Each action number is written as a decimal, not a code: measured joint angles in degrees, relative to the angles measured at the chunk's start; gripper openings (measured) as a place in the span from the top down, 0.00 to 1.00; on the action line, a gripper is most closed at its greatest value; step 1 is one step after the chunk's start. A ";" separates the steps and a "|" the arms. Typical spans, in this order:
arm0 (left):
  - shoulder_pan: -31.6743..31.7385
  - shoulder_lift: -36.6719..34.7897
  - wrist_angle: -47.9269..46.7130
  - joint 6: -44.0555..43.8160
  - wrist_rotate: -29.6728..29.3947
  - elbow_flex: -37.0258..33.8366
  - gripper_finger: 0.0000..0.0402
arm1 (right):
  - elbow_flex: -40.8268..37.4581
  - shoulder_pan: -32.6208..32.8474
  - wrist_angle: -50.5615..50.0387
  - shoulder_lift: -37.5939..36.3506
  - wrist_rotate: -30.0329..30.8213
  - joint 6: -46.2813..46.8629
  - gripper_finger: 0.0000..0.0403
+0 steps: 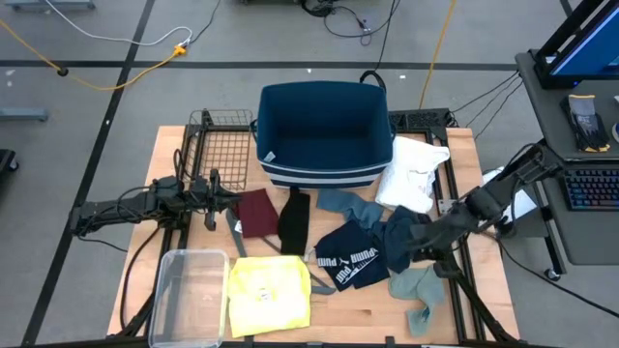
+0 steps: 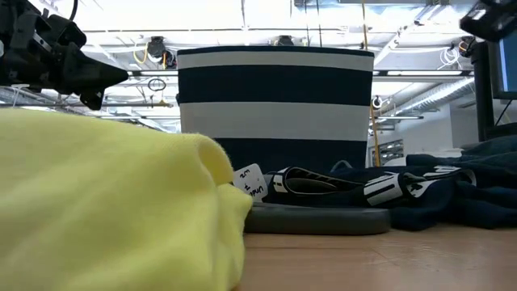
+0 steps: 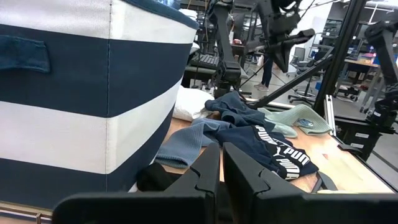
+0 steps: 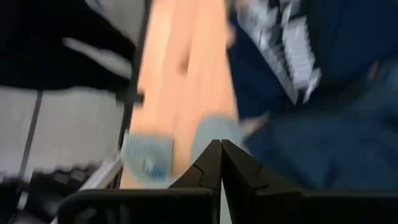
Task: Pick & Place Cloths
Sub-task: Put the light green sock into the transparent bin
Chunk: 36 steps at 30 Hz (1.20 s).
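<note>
White "PUMA" lettering stands on the navy fabric (image 1: 350, 263), lying between the two grippers, just beside the right gripper (image 1: 418, 238); the small white tag's (image 2: 251, 182) handwriting is unreadable.

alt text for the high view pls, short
Overhead view of a wooden table strewn with cloths in front of an empty navy striped bin. The left gripper waits by a maroon piece; the right gripper sits over dark garments.

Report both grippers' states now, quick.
Left gripper: shut, holding nothing.
Right gripper: shut, holding nothing, above the navy fabric.
</note>
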 joint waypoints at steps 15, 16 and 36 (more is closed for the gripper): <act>0.01 0.00 0.00 -0.01 -0.04 0.00 0.95 | 0.40 9.29 -4.16 8.96 -2.92 19.02 0.89; 0.01 0.00 0.00 0.00 -0.07 0.00 0.95 | 0.37 9.53 -4.16 9.15 -2.91 19.54 0.87; 0.02 0.00 0.00 -0.02 -0.07 0.00 0.95 | 0.33 16.28 -4.22 12.93 -3.10 5.87 0.51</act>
